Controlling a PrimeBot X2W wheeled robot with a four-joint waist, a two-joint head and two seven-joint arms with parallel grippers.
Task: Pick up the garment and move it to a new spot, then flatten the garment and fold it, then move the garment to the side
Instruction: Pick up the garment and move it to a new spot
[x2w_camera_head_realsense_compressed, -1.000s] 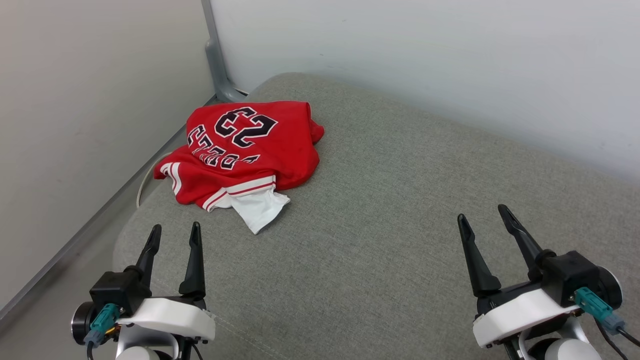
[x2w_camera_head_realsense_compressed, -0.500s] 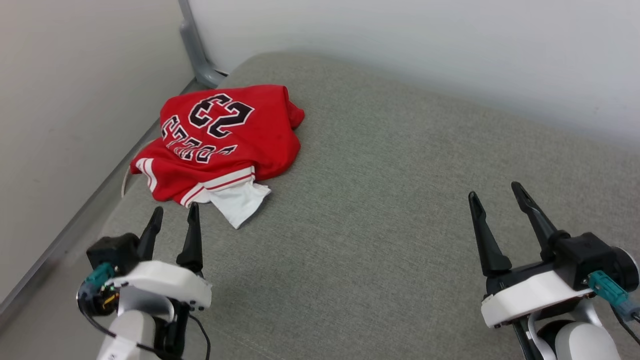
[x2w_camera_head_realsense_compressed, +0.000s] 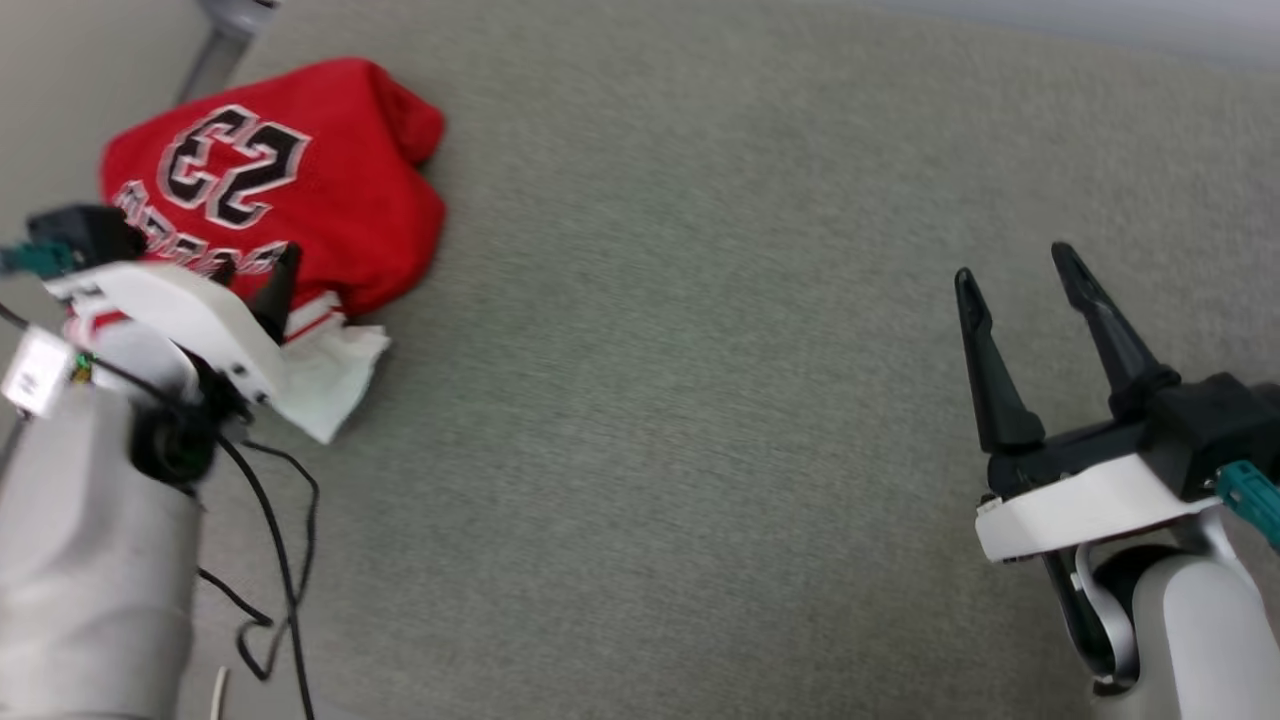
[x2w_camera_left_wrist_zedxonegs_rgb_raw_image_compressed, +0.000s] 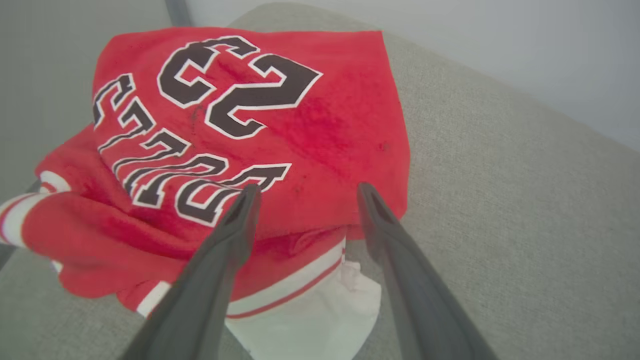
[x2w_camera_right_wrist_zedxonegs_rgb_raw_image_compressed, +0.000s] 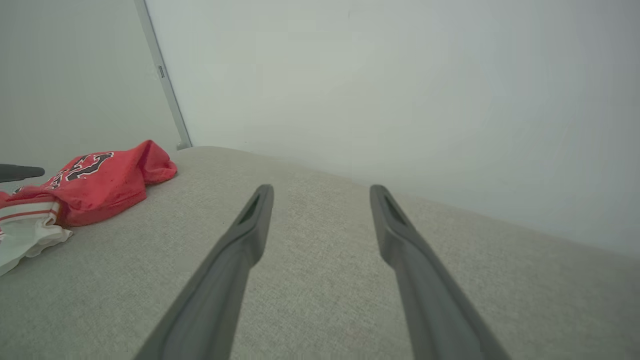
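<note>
**A:** Which step are we on?

**B:** The first, I'd say: the pick-up. The garment (x2w_camera_head_realsense_compressed: 330, 190) lies bunched at the far left of the cushion (x2w_camera_head_realsense_compressed: 700, 420), close to the post (x2w_camera_head_realsense_compressed: 215, 55). It is neither lifted nor flattened.

**A:** And the end effectors?

**B:** The left end effector (x2w_camera_left_wrist_zedxonegs_rgb_raw_image_compressed: 308, 187) hangs over the garment's near edge, fingers spread wide with nothing between them. Its tips sit over the lower lettering, above the striped trim (x2w_camera_left_wrist_zedxonegs_rgb_raw_image_compressed: 295, 281). Whether they touch cloth I cannot tell. The right end effector (x2w_camera_head_realsense_compressed: 1013, 262) is also wide open and empty, over bare cushion well apart from the garment.

**A:** So the next move?

**B:** Probably lower the left tips into the thick folded edge, close on several layers, then lift. A shallow pinch may catch only the top layer and let the heap unroll. The right one would have to cross over if both are wanted for the carry.

**A:** Which way does the garment point?

**B:** In the head view the 23 and the letters read upside down, number farther off, letters nearer. So the print's top faces the robot, and the white sleeve (x2w_camera_head_realsense_compressed: 325, 385) pokes out toward it on the near side.

**A:** Long axis?

**B:** Hard to call in a heap. Its longest run seems to go from the far red corner to that sleeve. That is roughly away from the robot, with the far end slanting a little to its right.
</note>
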